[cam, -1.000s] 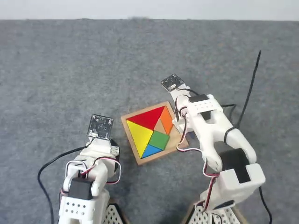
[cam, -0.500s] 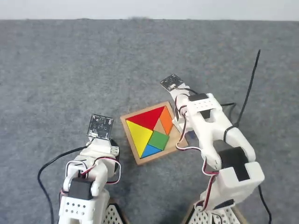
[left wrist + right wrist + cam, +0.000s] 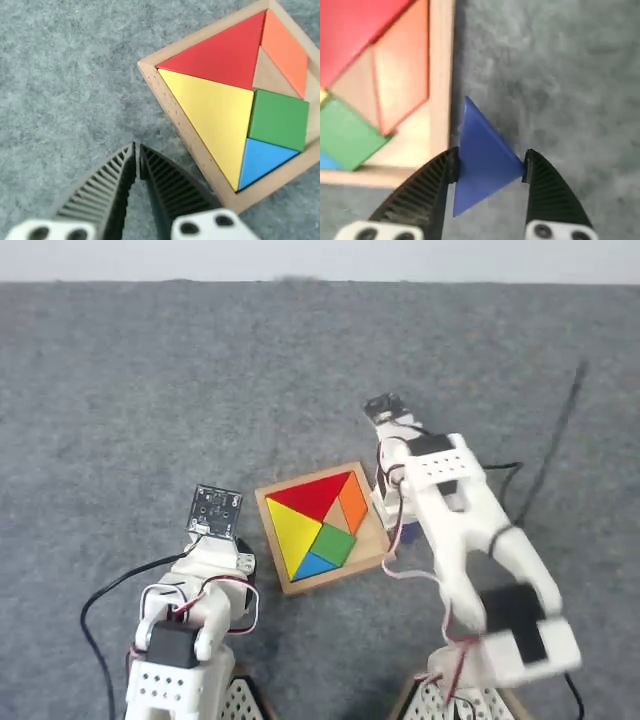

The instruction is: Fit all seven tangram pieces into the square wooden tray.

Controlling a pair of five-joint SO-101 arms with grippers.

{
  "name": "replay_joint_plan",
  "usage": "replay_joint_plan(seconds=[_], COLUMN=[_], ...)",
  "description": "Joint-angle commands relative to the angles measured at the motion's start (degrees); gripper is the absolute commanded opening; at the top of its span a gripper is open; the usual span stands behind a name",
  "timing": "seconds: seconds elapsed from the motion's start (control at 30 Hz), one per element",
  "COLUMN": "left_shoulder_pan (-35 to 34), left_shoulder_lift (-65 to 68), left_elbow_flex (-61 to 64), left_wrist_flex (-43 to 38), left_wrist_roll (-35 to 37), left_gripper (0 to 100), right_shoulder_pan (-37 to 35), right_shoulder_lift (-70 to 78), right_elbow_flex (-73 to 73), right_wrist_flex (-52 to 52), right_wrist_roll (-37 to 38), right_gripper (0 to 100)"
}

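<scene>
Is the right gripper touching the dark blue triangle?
Touching. In the right wrist view, the right gripper has both fingers pressed against opposite sides of the dark blue triangle.

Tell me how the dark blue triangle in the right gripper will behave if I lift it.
Probably stiff and light: the dark blue triangle looks like a flat, rigid piece. The right gripper pinches it on slanted edges, so it may pivot or slip out. It sits beside the tray rim, which could snag it.
</scene>
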Motion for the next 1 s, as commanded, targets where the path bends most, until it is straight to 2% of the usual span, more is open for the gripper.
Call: replay_joint_plan(seconds=[0.0, 0.1, 0.33, 0.47, 0.7, 0.97], left_shoulder_pan=[0.1, 0.1, 0.1, 0.1, 0.1, 0.1], left_shoulder_lift=[-0.8, -0.8, -0.8, -0.8, -0.8, -0.8], left_elbow_flex=[-0.7, -0.7, -0.7, -0.7, -0.7, -0.7], left_wrist_flex=[0.3, 0.3, 0.3, 0.3, 0.3, 0.3], left_wrist_roll=[0.7, 0.7, 0.7, 0.7, 0.7, 0.7], left_gripper=[1, 1, 1, 1, 1, 1], right_shoulder_pan=[-1.2, -3.8, -16.9, -19.7, -19.1, -18.8], right_shoulder_lift=[-12.0, -15.1, -10.0, -6.5, -5.4, -5.3], right_elbow_flex=[-2.7, -1.3, 2.8, 2.7, 2.7, 2.9], right_wrist_flex=[4.6, 5.7, 5.8, 5.1, 3.8, -4.4], right_wrist_roll=[-3.1, -6.7, -26.0, -34.3, -37.7, -37.5], right_gripper=[12.7, 12.8, 12.8, 12.6, 13.1, 13.8])
